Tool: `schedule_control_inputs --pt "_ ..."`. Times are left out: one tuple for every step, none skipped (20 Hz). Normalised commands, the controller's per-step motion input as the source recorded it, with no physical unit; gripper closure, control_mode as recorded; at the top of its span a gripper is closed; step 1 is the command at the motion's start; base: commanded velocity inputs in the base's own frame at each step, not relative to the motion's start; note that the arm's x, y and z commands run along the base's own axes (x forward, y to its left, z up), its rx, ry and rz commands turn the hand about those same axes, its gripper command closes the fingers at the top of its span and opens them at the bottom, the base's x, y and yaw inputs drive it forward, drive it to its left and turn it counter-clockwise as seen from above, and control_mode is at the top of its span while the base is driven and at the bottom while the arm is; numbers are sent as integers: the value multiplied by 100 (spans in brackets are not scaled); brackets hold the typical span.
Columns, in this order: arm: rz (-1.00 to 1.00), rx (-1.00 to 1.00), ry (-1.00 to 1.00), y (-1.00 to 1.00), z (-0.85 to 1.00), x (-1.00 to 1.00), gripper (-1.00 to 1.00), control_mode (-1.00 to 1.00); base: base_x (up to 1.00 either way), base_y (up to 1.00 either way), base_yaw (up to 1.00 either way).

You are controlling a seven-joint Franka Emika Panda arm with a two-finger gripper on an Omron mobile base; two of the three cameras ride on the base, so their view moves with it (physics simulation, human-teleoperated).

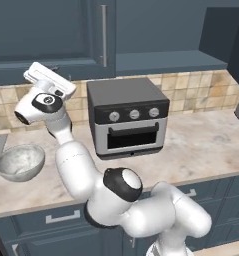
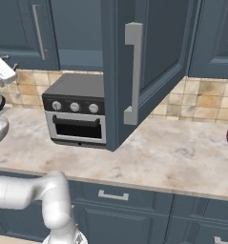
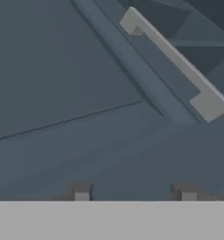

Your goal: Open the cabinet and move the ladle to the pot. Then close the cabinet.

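Dark, blunt fingertips (image 3: 81,194) stand apart at the bottom of the hand view, nothing between them, so the gripper (image 3: 134,196) is open and holds nothing; it faces the slate-blue underside and door panel of the cabinet (image 3: 62,70), with the left door's silver bar handle (image 3: 172,63) running on a slant across the upper right of that view. In the left base view the white hand (image 1: 47,82) is raised just under the bottom edge of the closed left door (image 1: 46,35), in front of the tan tiled backsplash (image 1: 191,90). The right door (image 2: 149,62) is swung wide open toward the room, its long handle (image 2: 132,71) facing out, and a bare shelf (image 1: 166,62) shows inside. Beneath the cabinet a grey toaster oven (image 1: 127,116) with three knobs sits on the pale marbled counter (image 1: 206,145). A metal bowl (image 1: 20,162) rests on the counter to the left, near the arm. Blue drawer fronts (image 2: 120,195) with short handles run below the counter edge.
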Motion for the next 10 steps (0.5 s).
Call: schedule_control_inputs --pt "16 16 0 -42 20 71 -100 -100 0 0 0" --pt "16 16 0 -42 19 73 -100 -100 0 0 0" --pt "15 15 0 -41 20 70 -100 -100 0 0 0" --pt "15 15 0 -41 21 65 -100 -100 0 0 0" --pt "15 14 0 -38 23 51 -100 -100 0 0 0" --pt "14 11 0 -36 30 4 -100 -100 0 0 0" --pt "14 7 -1 -37 38 -11 -100 -100 0 0 0" --pt "14 4 -10 -39 44 -76 -100 -100 0 0 0" --pt "14 0 -21 -36 50 -100 -100 -100 0 0 0" --pt "13 0 -24 -39 52 -100 -100 -100 0 0 0"
